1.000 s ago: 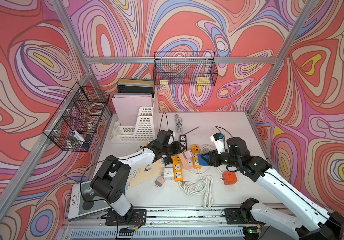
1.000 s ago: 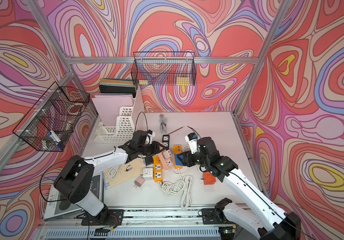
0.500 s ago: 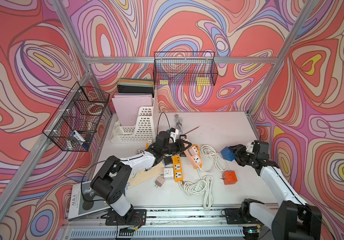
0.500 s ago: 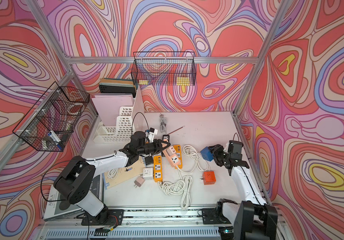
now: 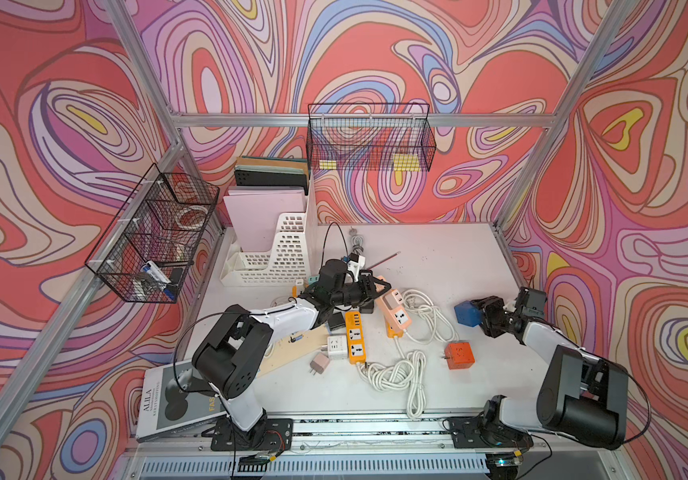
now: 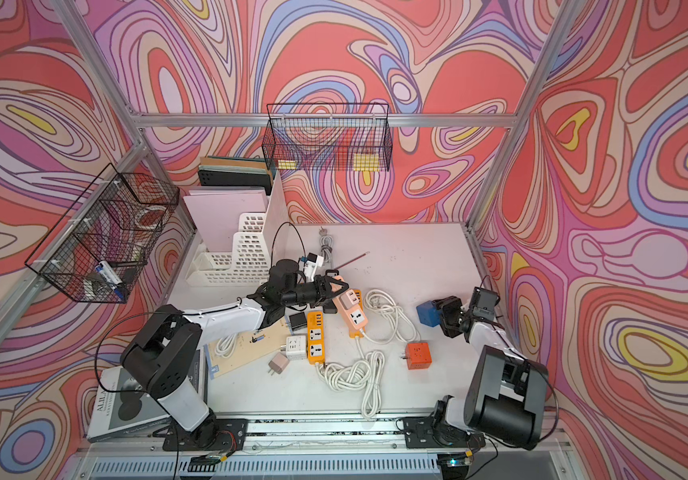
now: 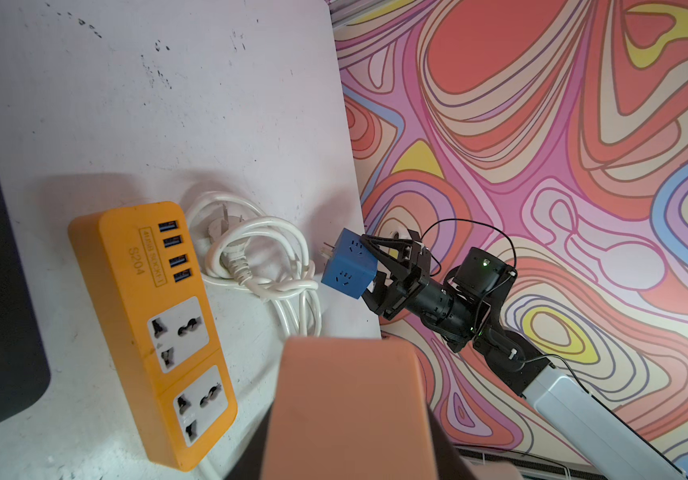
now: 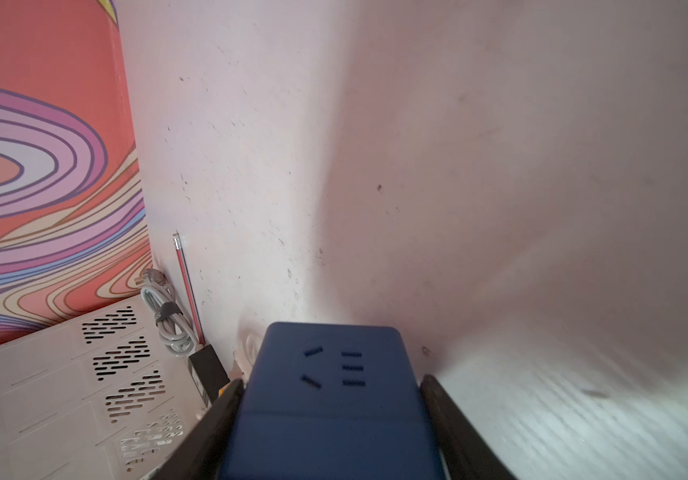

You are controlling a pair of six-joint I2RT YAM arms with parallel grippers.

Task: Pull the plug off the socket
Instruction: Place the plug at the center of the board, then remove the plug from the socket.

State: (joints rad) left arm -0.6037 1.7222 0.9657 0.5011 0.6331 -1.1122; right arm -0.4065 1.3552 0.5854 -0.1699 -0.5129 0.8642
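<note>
Near the right edge of the white table point(image 5: 437, 257), the blue cube plug point(image 5: 467, 312) sits in my right gripper point(image 5: 480, 314), its bare prongs pointing back toward the centre. A second ago this cube was seated in the peach power strip point(image 5: 395, 308) at mid-table, with both grippers close together on it. Now cube and strip are well apart, and the strip has swung to lie at an angle. I judge the pull itself done: the plug is off the socket, and only setting it down or letting go may remain.

The right wrist view shows a dark finger against each side of the cube point(image 8: 329, 399), so I read that hand as holding it, spread only to the cube's width. It looks lifted off the table, though I cannot be sure. My left gripper point(image 5: 375, 286) is clamped about a third open on one end of the peach strip, which fills the foreground of the left wrist view.

My right arm is folded low beside its base, with the white forearm angling toward the far right corner and the wrist turned so the gripper points left. My left arm reaches diagonally from its base to mid-table, its gripper roughly level and pointing right.

An orange power strip point(image 5: 354, 338), a loose white cable point(image 5: 425, 309) and an orange cube point(image 5: 458, 355) lie between the two grippers.
</note>
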